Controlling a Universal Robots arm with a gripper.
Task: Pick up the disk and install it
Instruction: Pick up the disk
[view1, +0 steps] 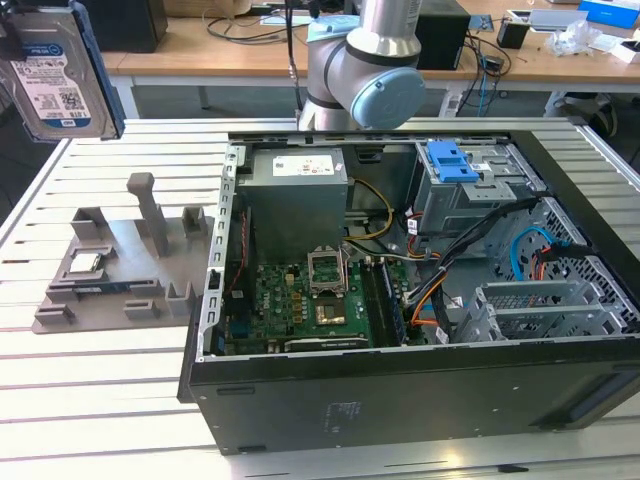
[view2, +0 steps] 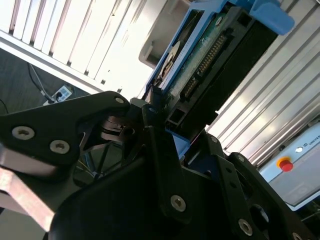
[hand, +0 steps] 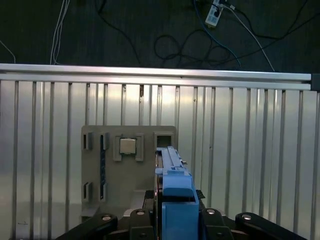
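Silver arm (view1: 390, 22), pale-blue cap (view1: 386, 100), black fingers (view2: 161, 150)

The disk (view1: 55, 75) is silver, with a white-and-blue barcode label and a blue bracket; its underside board (view2: 215, 42) is green. The holder tray (view1: 110, 270) is plain grey. The computer case (view1: 400, 400) is black — motherboard (view1: 290, 310) green, power-supply box (view1: 295, 210) grey with a white sticker, drive-bay latch (view1: 450, 160) blue. The table (view1: 90, 400) is pale silver, patterned in parallel slats. The arm's joint cap (view1: 385, 100) is light blue

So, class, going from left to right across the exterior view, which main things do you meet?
In order: silver metal hard drive in a blue plastic bracket → grey plastic holder tray → grey metal power-supply box → blue plastic latch.
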